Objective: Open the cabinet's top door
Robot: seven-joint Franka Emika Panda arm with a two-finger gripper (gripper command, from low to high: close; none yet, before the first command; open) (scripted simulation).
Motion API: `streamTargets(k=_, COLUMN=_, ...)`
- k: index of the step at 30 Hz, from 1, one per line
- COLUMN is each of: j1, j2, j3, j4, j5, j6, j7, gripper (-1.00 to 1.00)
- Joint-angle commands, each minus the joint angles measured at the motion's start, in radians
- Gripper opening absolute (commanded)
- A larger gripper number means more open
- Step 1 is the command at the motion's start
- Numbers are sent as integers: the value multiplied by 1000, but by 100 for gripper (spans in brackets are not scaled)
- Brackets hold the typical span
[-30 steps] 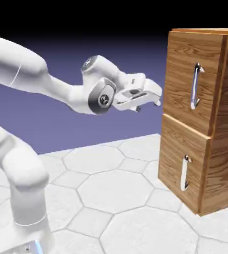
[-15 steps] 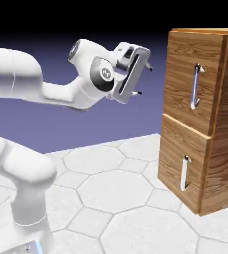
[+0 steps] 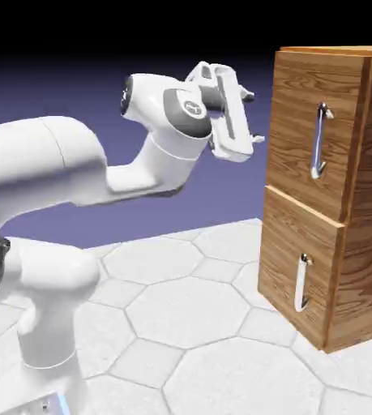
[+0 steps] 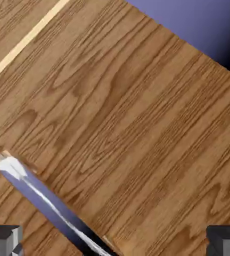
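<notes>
The tool (image 3: 250,118), its jaws apart and empty, faces the closed top door (image 3: 310,138) of the cabinet (image 3: 335,235) at the surface's (image 3: 181,316) right edge, lined up short of the handle (image 3: 320,139).

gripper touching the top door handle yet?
Apart. The exterior view shows blue backdrop between the open gripper and the top door; its handle sits farther right.

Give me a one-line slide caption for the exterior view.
White robot arm's open two-finger gripper faces the brown wood-grain cabinet, short of the closed top door's vertical silver bar handle.
</notes>
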Motion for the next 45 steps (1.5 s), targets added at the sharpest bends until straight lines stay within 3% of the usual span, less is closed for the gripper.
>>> streamTargets(k=1, j1=23, j2=-13, j3=-20, j4=8, j5=-44, j6=-7, j7=-30, gripper=100)
streamTargets(k=15, j1=339, j2=-189, j3=-301, j4=121, j5=-653, j6=-112, j7=-445, gripper=100)
streamTargets(k=22, j1=510, j2=-176, j3=-384, j4=273, j5=-723, j6=-120, j7=-472, gripper=100)
streamTargets(k=23, j1=510, j2=-176, j3=-384, j4=273, j5=-723, j6=-120, j7=-472, gripper=-100)
streamTargets(k=36, j1=339, j2=-106, j3=-152, j4=-61, j5=-650, j6=-642, j7=-288, gripper=-100)
streamTargets(k=45, j1=347, j2=1, j3=38, j4=-175, j5=-465, j6=-1034, j7=-179, gripper=-100)
